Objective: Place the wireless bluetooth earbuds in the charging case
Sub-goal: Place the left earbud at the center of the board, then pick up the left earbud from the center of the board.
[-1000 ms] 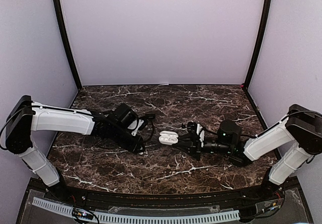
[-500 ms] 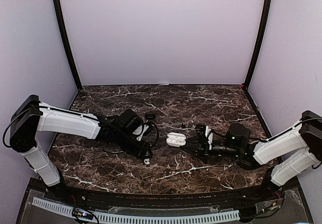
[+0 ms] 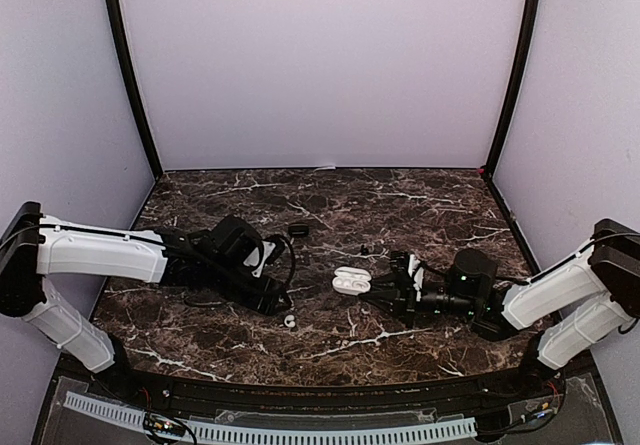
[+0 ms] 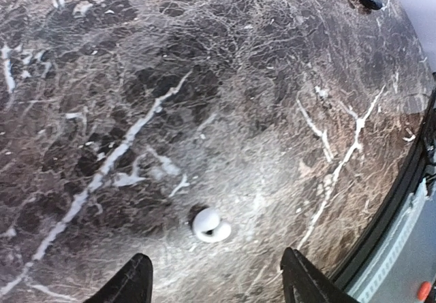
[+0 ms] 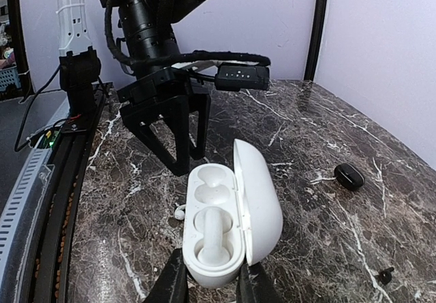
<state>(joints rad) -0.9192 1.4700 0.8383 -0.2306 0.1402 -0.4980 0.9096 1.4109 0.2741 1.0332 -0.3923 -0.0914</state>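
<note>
The left tool (image 4: pixel 215 265), pressed together a second ago, now stands spread and is still in about the same place. A white earbud (image 4: pixel 211 225) lies loose on the counter (image 4: pixel 136 78) just ahead of its fingertips, touching neither. No bud showed there a second ago, so I judge it was let go short of the case. The charging case (image 5: pixel 228 228), lid open, has shifted slightly rightward, pinched at its near end by the right tool (image 5: pixel 211 286). One socket holds a second earbud (image 5: pixel 206 238) and the other is empty, so the loose one likely needs regrasping.
</note>
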